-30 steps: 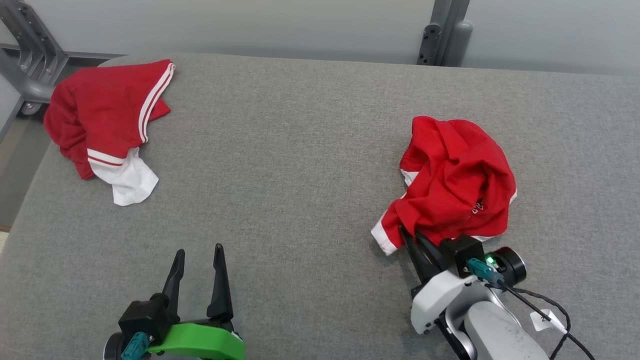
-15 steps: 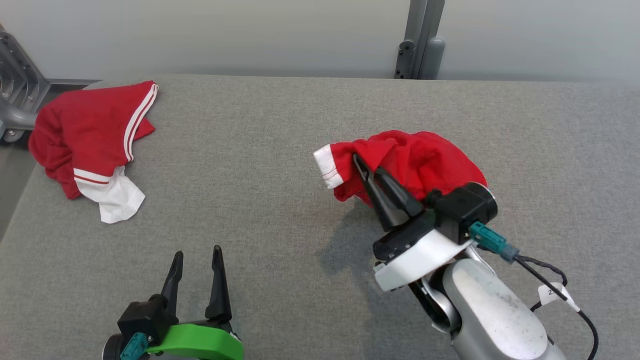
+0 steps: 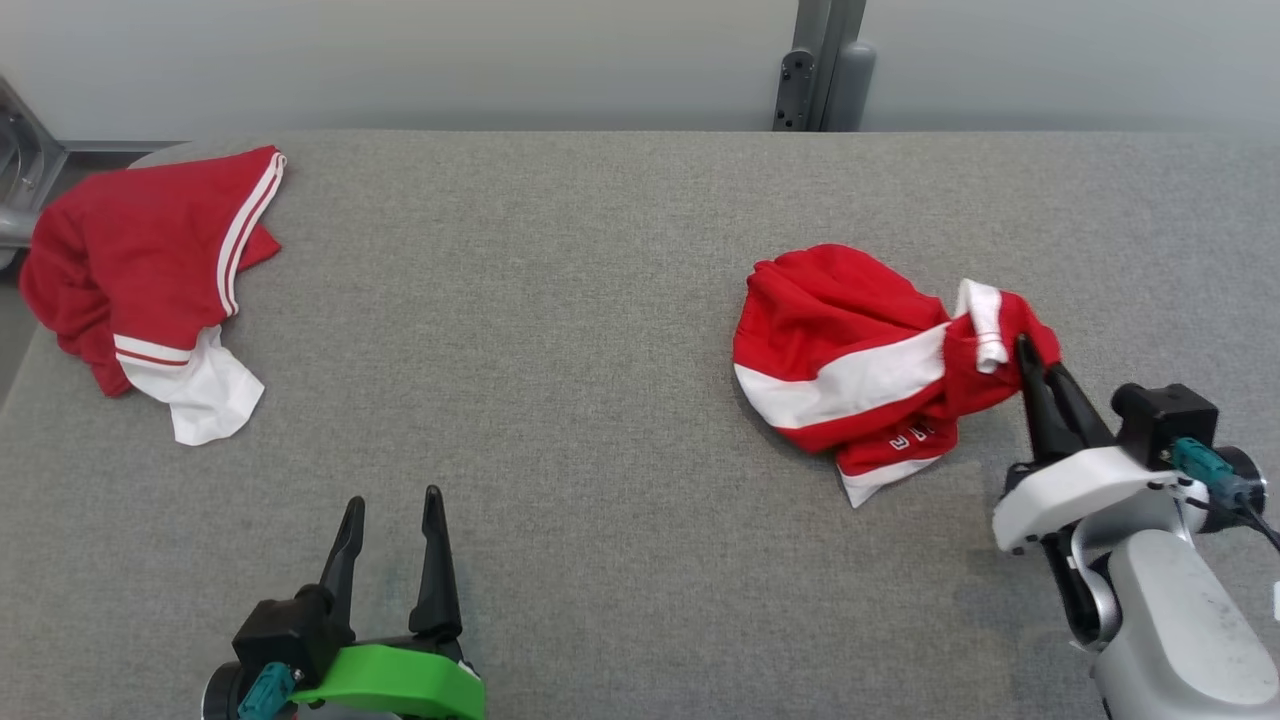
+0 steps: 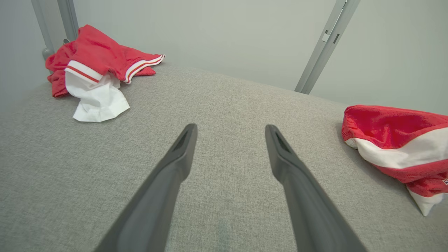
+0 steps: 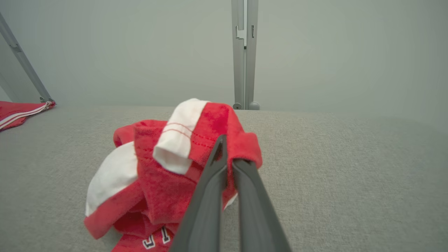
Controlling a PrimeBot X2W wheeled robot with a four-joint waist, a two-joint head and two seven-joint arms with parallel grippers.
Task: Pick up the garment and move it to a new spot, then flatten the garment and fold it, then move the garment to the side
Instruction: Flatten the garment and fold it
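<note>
Item: garment (image 3: pixel 850 370), red with white bands, lying crumpled on the right half of the desk (image 3: pixel 600 300), one white band uppermost. Right end effector (image 3: pixel 1022 345): clenched on a red fold at the garment's right edge, just beside a white cuff; the right wrist view confirms the fold pinched between the tips (image 5: pixel 225 154). Left end effector (image 3: pixel 394 497): released, jaws wide, nothing between them, low at the near left, well apart from the garment. Second garment (image 3: pixel 140 270): far left corner, untouched. Progress, as judged: pick-up done and the move to a new spot nearly complete, grip not yet let go; flattening, folding and setting aside all remain. Change from earlier frames: a second ago the garment lay heaped with its red side up; half a second ago it hung lifted nearer the middle; now it is down again, turned over, gripped from its right side. Left end effector unchanged.
</note>
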